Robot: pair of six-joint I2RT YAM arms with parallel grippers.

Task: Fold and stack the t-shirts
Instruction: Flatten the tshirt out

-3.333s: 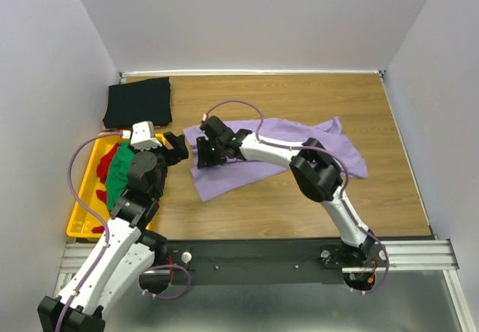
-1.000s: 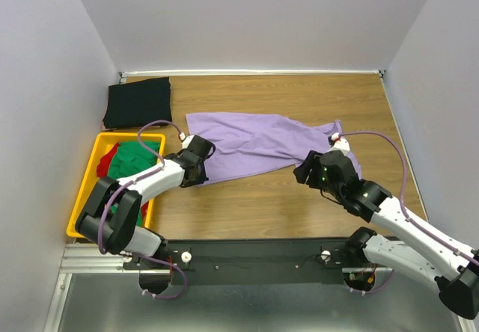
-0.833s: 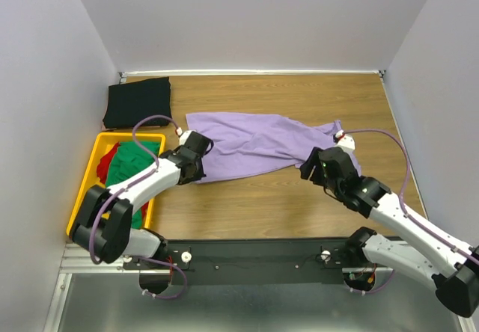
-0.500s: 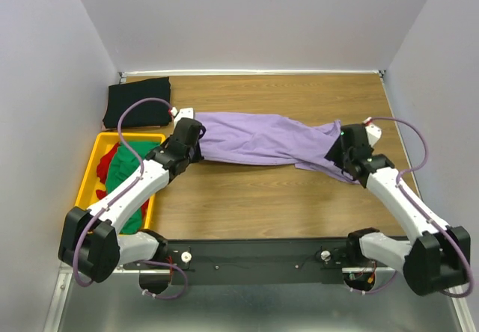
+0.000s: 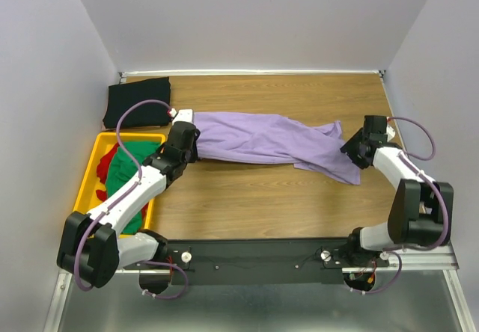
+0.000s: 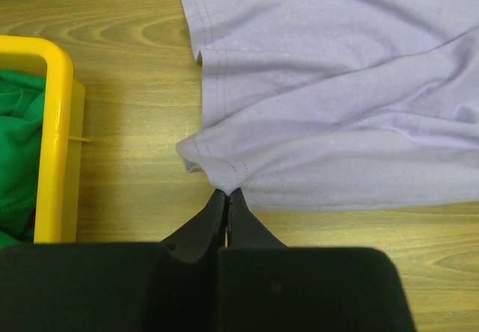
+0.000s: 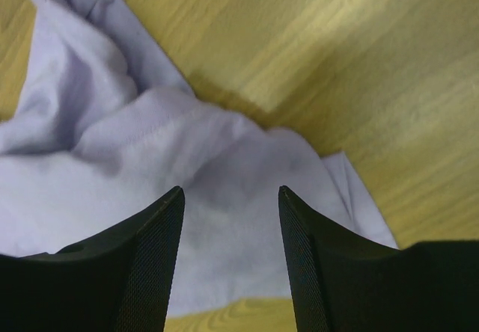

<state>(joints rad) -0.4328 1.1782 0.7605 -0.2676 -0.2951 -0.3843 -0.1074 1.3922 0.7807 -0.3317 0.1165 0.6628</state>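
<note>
The lavender t-shirt [image 5: 262, 139] lies stretched left to right across the table as a long rumpled band. My left gripper [image 5: 193, 142] is at its left end, shut on a corner of the hem [image 6: 224, 173]; the black fingers [image 6: 213, 216] meet tip to tip with cloth pinched between them. My right gripper [image 5: 355, 150] hovers open over the shirt's right end [image 7: 224, 175], nothing between its fingers. A folded black t-shirt [image 5: 137, 102] sits at the back left. The green t-shirt [image 5: 123, 173] and the red t-shirt [image 5: 107, 160] lie bunched in the crate.
The yellow plastic crate [image 5: 132, 135] stands along the left edge, its rim [image 6: 58, 123] just left of my left gripper. White walls close in the table at the back and both sides. Bare wood shows in front of the lavender shirt.
My left gripper has come down and shut on the lavender shirt's left corner. My right arm has swung out to the shirt's right end, and the cloth still lies pulled out long.
</note>
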